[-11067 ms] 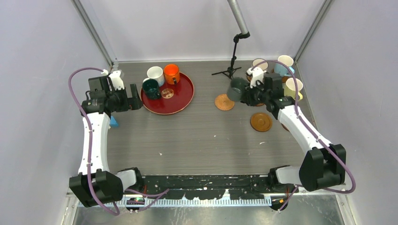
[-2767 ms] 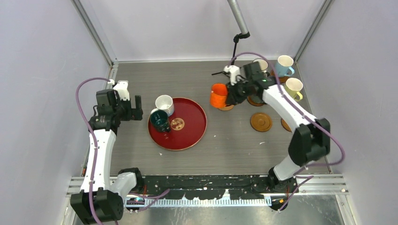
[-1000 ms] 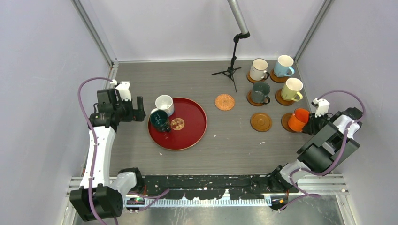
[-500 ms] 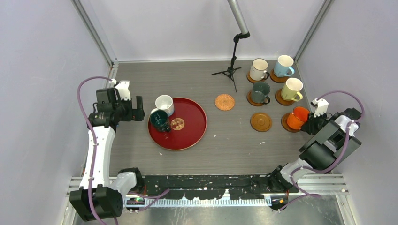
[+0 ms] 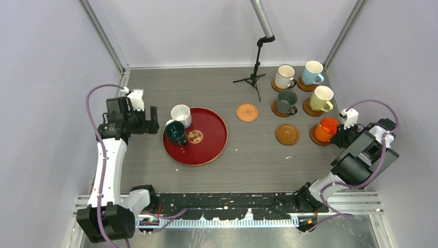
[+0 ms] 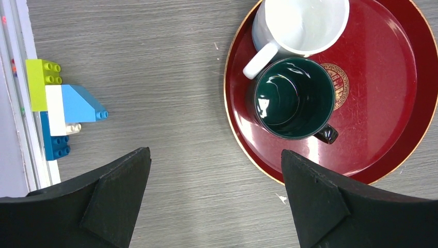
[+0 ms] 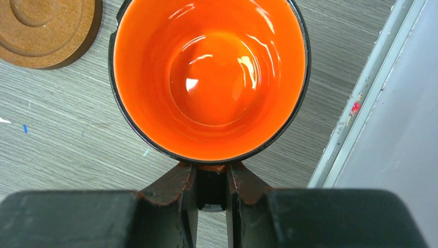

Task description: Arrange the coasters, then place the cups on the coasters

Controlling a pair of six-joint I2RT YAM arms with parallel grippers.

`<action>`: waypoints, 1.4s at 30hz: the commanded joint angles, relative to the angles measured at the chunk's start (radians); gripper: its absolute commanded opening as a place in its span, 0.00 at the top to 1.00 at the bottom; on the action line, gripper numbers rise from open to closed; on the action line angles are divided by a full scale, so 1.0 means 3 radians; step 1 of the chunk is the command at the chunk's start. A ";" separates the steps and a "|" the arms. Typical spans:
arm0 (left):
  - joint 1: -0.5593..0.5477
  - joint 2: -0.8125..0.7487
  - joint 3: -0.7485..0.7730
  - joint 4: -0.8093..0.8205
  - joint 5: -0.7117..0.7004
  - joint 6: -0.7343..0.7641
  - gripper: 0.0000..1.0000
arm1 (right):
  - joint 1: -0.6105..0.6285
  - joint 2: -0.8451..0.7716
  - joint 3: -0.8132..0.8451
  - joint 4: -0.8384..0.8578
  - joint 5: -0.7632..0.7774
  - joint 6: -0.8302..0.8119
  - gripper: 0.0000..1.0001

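Note:
My right gripper (image 5: 338,135) (image 7: 210,181) is shut on the handle of the orange cup (image 5: 326,128) (image 7: 209,77). That cup is upright over a wood coaster (image 5: 313,136) at the right edge; whether it touches I cannot tell. An empty wood coaster (image 5: 287,134) (image 7: 46,31) lies to its left, and a woven coaster (image 5: 247,112) lies further left. Cream (image 5: 284,76), light blue (image 5: 313,72), grey-green (image 5: 285,101) and yellow (image 5: 321,98) cups stand on coasters. The white cup (image 5: 180,114) (image 6: 299,23) and teal cup (image 5: 176,132) (image 6: 294,98) stand on the red tray (image 5: 212,150) (image 6: 392,103). My left gripper (image 5: 151,120) (image 6: 217,201) hangs open left of the tray.
A round gold design is on the tray beside the teal cup. A small black tripod (image 5: 253,78) stands at the back. Toy bricks (image 6: 54,103) sit by the left rail. The metal side rail (image 7: 361,103) runs close to the orange cup.
The right gripper has carried the orange cup from the tray to the right edge, over its coaster. The left arm has moved slightly toward the front.

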 commanded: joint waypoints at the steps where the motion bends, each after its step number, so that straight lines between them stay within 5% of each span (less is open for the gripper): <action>1: 0.0013 0.0022 0.0153 0.0031 0.0001 0.0016 0.00 | 0.0043 0.0027 0.0072 -0.0168 -0.0009 -0.0195 0.90; 7: 0.0011 0.0050 0.0164 0.0046 0.0032 0.0014 0.00 | 0.0042 -0.0003 0.0069 -0.0285 0.0016 -0.0346 0.86; 17: 0.0011 0.0037 0.0159 0.0055 0.0030 0.0045 0.00 | 0.0049 -0.0156 0.0183 -0.0428 0.0038 -0.0232 0.32; 30: 0.0011 0.0183 0.0209 -0.0092 -0.0059 0.0011 0.00 | 0.0424 -0.0710 0.0739 -0.0729 0.0081 0.0726 0.26; 36: 0.0012 0.0209 0.0218 -0.0099 -0.0018 -0.0129 0.00 | 0.1176 -0.1076 0.0997 -0.0426 0.0312 0.1810 0.20; 42: 0.0013 0.0219 0.0220 -0.0088 0.0004 -0.0271 0.00 | 0.2887 -0.1262 0.0997 0.0150 0.1117 0.2701 0.17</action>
